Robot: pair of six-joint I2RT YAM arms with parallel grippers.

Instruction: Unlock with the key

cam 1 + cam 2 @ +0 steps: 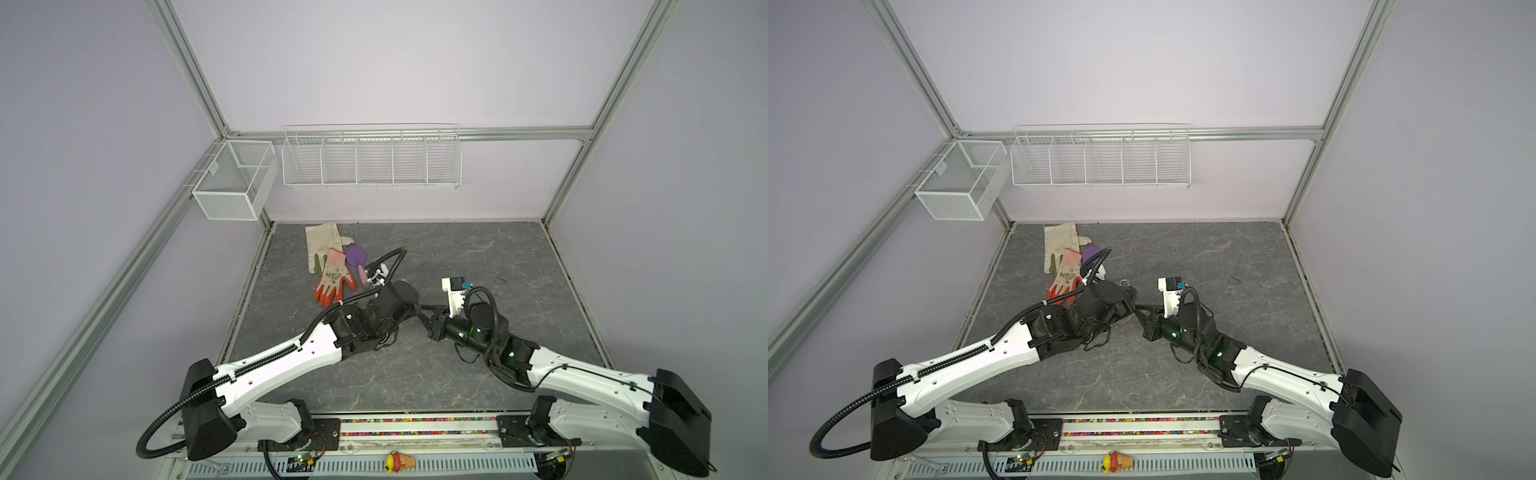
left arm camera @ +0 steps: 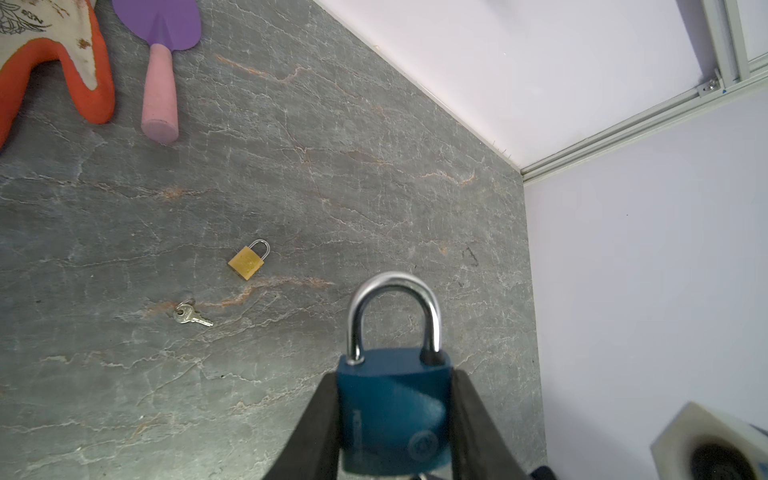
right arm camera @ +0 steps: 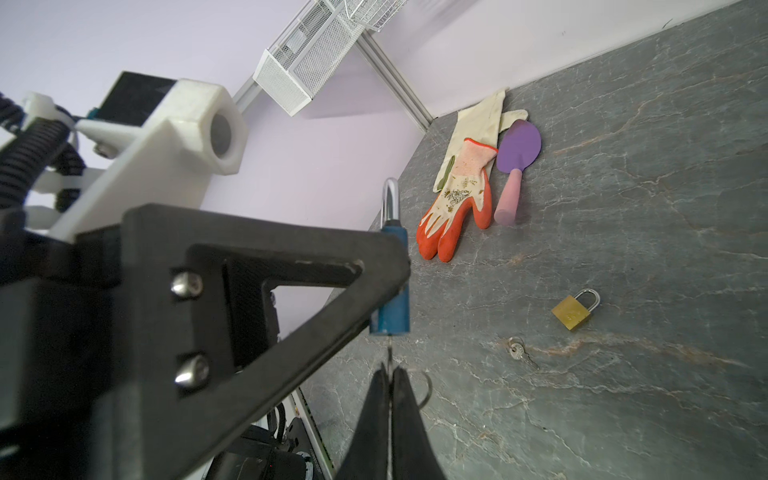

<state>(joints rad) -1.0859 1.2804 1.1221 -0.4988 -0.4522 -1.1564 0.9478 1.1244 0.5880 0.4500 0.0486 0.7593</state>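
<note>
Grey, veined stone-look surface (image 2: 374,166) lies under everything, and above it the two arms meet near the middle. The left end effector (image 2: 394,376) is clamped on the flat sides of a blue-bodied padlock with a silver steel shackle (image 2: 392,415), holding it clear of the surface. Both shackle legs sit in the body, so it looks locked. The right end effector (image 3: 389,376) is pressed together on the head of a thin silver key (image 3: 389,353), whose blade runs up to the underside of the blue body — how deep it sits cannot be told. A small brass padlock (image 2: 247,262) and a smaller loose silver key (image 2: 191,315) lie on the surface well apart from the work, and neither needs touching. The step in hand appears to be seating and turning the key. To do it well, line the blade up with the keyway and push it fully home before any twist. Then roll the right wrist about the key's own axis — no sideways pull — while the left grip resists, until the shackle springs.
</note>
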